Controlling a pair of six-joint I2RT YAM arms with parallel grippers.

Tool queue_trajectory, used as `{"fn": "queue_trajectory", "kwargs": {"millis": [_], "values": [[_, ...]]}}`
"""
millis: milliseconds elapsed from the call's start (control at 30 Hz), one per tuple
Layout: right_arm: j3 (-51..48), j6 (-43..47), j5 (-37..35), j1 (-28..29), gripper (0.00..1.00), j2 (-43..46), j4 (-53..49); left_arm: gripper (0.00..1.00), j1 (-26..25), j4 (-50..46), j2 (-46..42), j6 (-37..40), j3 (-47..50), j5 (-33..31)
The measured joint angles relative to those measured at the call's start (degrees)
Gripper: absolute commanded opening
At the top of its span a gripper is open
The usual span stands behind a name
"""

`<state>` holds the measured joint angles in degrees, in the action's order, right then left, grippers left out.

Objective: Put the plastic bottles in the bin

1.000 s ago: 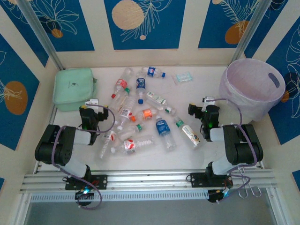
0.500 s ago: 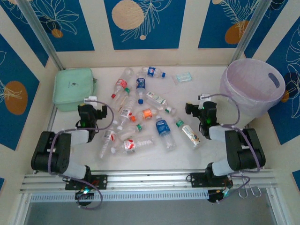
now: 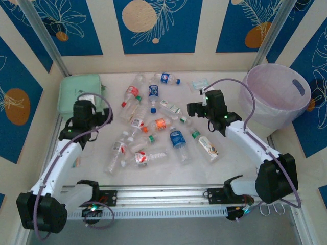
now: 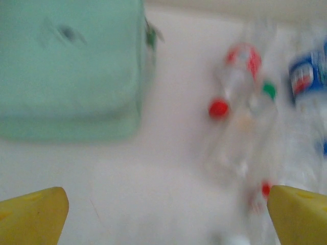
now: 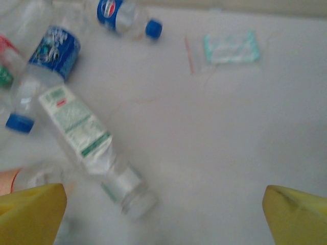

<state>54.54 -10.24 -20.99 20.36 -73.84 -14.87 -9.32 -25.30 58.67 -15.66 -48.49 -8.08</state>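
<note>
Under the left wrist camera everything smears: mint-green pouch [image 4: 66, 71] and plastic bottles [image 4: 240, 102] (red and green caps) lose their edges. Left gripper [image 4: 163, 219] and right gripper [image 5: 163, 219] both gape, empty. Bottles lie strewn mid-table, well apart from the bin [image 3: 260, 109] at far right; a clear packet [image 5: 231, 47] lies beyond the right gripper.

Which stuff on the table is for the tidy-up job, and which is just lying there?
For the job:
- the plastic bottles, scattered in the middle
- the bin, at the far right

Just lying about:
- the mint-green pouch, on the left
- the small clear packet, near the back
</note>
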Motion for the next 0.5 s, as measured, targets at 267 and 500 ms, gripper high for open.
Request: {"fn": "queue_trajectory", "kwargs": {"millis": [267,500], "values": [[9.8,-2.9,12.1,-2.8,0.99,-0.7,-17.2,1.0,-15.8,-19.2,0.4,-10.1,2.6,4.4],[14.9,-2.9,18.3,-2.9,0.99,-1.0,-21.8,0.95,-19.5,-24.0,-6.1,-21.7,11.5,1.1]]}}
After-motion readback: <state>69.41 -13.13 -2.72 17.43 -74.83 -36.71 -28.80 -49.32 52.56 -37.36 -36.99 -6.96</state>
